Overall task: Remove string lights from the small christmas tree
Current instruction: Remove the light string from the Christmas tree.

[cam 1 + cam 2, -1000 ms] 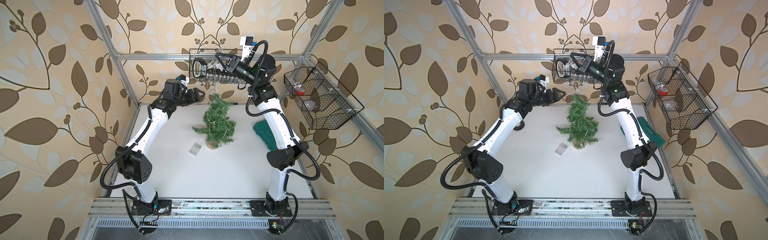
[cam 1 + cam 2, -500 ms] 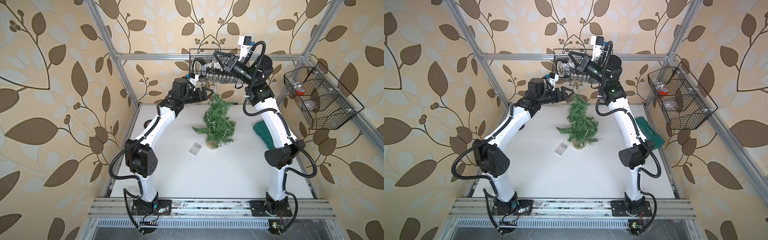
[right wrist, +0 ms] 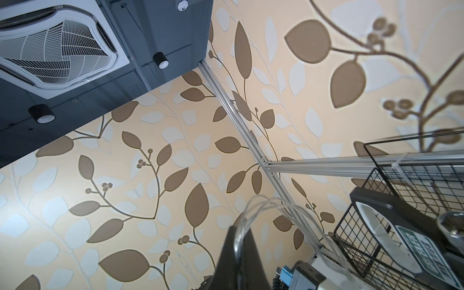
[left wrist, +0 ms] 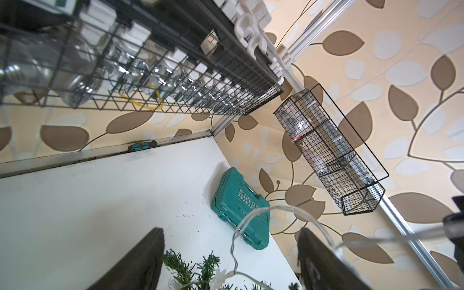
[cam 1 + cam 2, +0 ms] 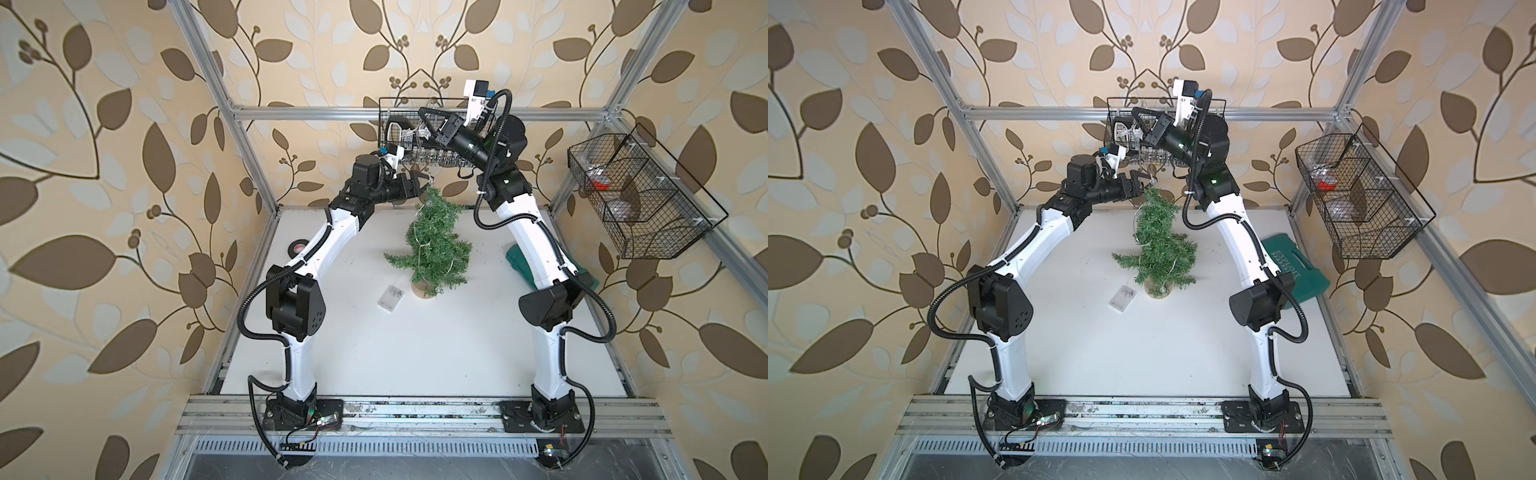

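The small christmas tree stands mid-table on its tan wooden base. The string lights still wind down its needles to the clear battery box lying on the table beside the base. My right gripper is raised high by the back basket, shut on several loops of the wire. My left gripper is open at the tree tip. A strand runs between its fingers without touching them.
A black wire basket holding glass bulbs hangs on the back rail just above the left gripper. Another wire basket hangs on the right wall. A green tool case lies behind the right arm. A black tape roll sits at the table's left edge.
My left arm has swung right, bringing its gripper over to the tree top, and its jaws have spread a little wider. The right gripper has moved slightly left, still holding the wire.
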{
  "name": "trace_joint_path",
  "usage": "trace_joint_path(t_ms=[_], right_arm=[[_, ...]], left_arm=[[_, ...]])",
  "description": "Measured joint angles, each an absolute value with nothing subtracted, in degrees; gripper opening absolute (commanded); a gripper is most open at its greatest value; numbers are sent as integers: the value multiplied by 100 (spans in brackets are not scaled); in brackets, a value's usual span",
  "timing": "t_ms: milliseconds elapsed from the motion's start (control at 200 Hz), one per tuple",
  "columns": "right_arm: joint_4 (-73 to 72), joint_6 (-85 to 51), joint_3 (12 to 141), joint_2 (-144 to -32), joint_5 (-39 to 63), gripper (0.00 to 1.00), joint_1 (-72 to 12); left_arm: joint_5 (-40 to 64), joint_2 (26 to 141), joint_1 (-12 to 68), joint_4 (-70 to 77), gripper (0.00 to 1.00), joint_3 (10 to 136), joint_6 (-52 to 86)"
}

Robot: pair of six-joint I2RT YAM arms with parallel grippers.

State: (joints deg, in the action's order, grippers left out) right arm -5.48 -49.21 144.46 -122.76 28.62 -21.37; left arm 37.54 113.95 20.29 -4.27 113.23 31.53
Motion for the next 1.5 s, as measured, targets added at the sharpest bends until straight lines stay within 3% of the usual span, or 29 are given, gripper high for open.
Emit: trace_joint_path(t_ms=[140, 335, 705, 865, 970, 1500], right_arm=[[-561, -4921, 14464, -12276, 2849, 0, -2132], [-572, -4923, 14466, -12274, 2849, 0, -2119], [-600, -4923, 14431, -12007, 2849, 0, -1984], [-620, -4904, 14361, -11898, 2847, 0, -1841], [-576, -4823, 14309, -11856, 2810, 0, -1758], [-412, -4471, 13828, -11279, 2700, 0, -1723]], left_arm=[[3675, 11686, 2029, -469, 71, 11710, 3122], [3430, 11915, 2029, -582, 75, 12036, 3026], [3232, 11952, 2032, -191, 33, 12140, 3212], [3057, 11952, 2029, -196, 22, 12140, 3192], [2875, 11952, 2016, -475, 0, 12208, 3063], [2132, 11314, 1813, -2189, 0, 13041, 2576]])
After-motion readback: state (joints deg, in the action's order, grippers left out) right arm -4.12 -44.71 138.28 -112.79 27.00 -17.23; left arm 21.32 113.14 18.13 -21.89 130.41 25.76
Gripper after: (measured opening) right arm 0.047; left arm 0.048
